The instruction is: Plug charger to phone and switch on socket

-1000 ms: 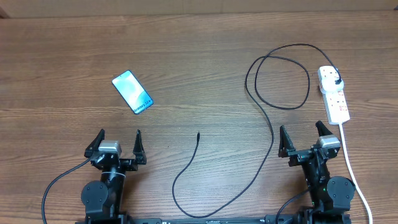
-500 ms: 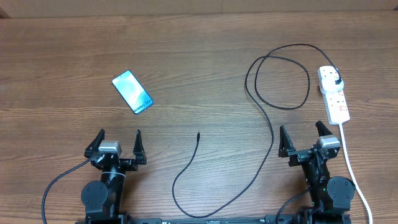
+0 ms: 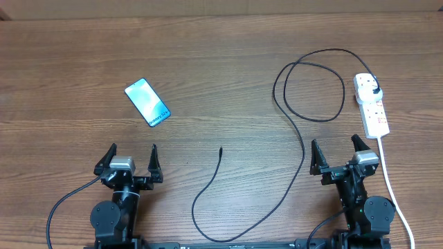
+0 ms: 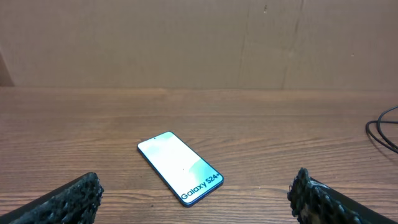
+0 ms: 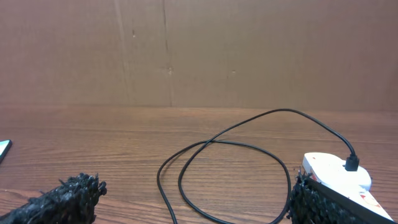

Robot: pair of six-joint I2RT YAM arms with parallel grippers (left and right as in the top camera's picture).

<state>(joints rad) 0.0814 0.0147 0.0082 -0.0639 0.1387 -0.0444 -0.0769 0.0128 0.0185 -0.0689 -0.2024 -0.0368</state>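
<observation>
The phone [image 3: 147, 102] lies flat on the wooden table at the left, light-blue screen up; the left wrist view shows it [image 4: 179, 168] ahead, reading "Galaxy S24+". The charger cable [image 3: 297, 135] loops across the right half of the table, its small tip [image 3: 220, 149] lying near the middle and its black plug [image 3: 374, 90] seated in the white charger on the socket strip [image 3: 371, 105]. The right wrist view shows the cable loop [image 5: 230, 168] and the strip [image 5: 339, 177]. My left gripper [image 3: 129, 162] is open and empty, below the phone. My right gripper [image 3: 337, 156] is open and empty, left of the strip.
The strip's thick white cord [image 3: 393, 190] runs down the right side past my right arm. A brown cardboard wall [image 4: 199, 43] stands behind the table's far edge. The black cable sweeps between the two arms near the front edge [image 3: 228, 232].
</observation>
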